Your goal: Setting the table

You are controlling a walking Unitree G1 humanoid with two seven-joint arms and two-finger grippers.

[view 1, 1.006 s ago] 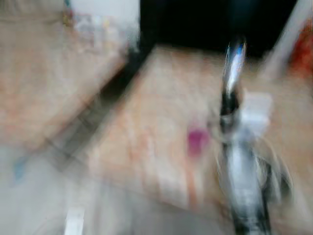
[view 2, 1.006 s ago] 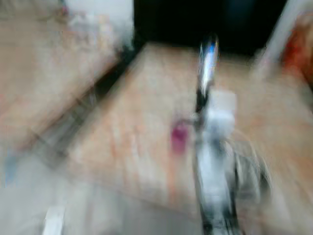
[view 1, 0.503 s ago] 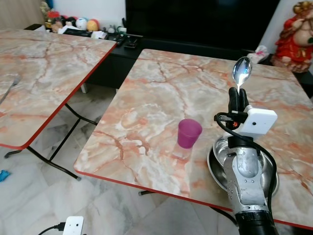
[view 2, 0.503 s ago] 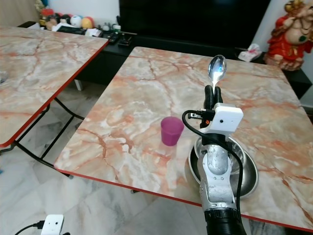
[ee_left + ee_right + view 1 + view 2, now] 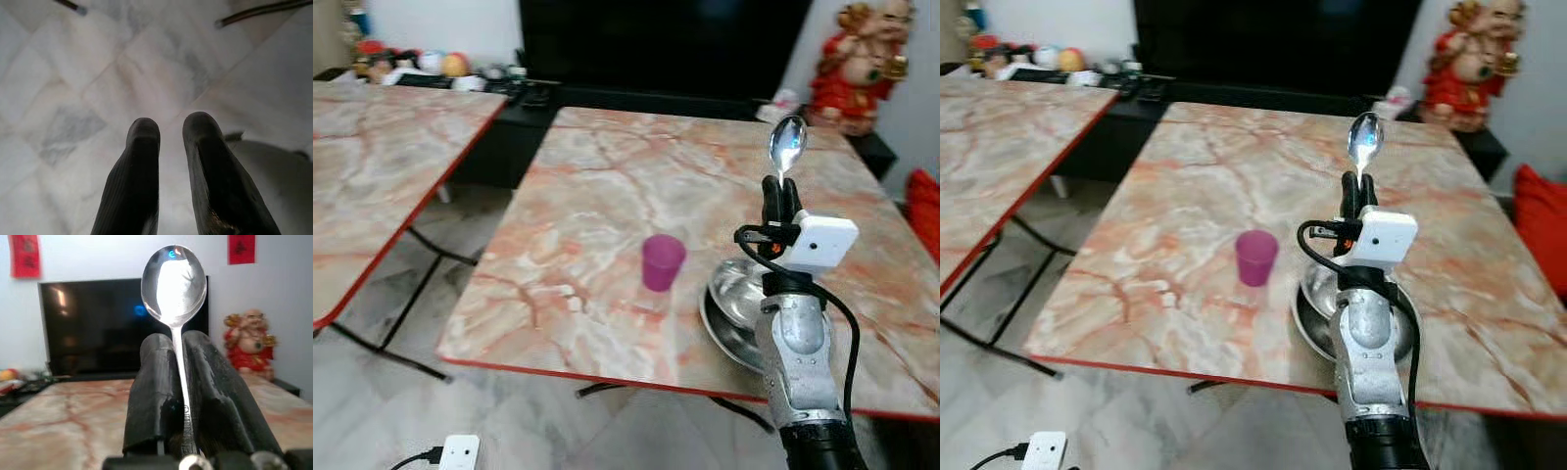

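Step in hand: carrying the spoon (image 5: 788, 145) to a place on the near table (image 5: 597, 196); judged so from the grip and the bowl and cup already set out.
Left gripper (image 5: 168, 132): hanging idle over pale floor tiles, fingers narrowly parted, holding nothing.
Pink cup (image 5: 663, 261): upright on the near table, just left of the steel bowl, apart from it.
Steel bowl (image 5: 729, 299): on the table toward its near edge, partly hidden behind the raised right arm.
Right gripper (image 5: 182, 396): raised above the bowl, fingers (image 5: 151, 391) clamped on the spoon's handle, spoon bowl pointing forward and slightly up.
Doing it well: best to tip the wrist down slowly and lay the spoon flat on bare marble beside the bowl, on the side away from the cup; release only once the handle rests on the top.
Risk: thin, smooth handle pinched low, likely to swivel or slip if swung fast.
In the way: cup near the bowl's left, so little room there; table's red front edge close to the bowl, so a spoon set too near could slide off.
Around, far left: second marble table (image 5: 382, 166), well apart across a gap of floor.
Around, back: dark television (image 5: 666, 44) behind the table.
Around, far right: red and gold figurine (image 5: 855, 54) and a red cushion (image 5: 922, 211).
Floor: white device with a cable (image 5: 460, 452) by the robot's feet.
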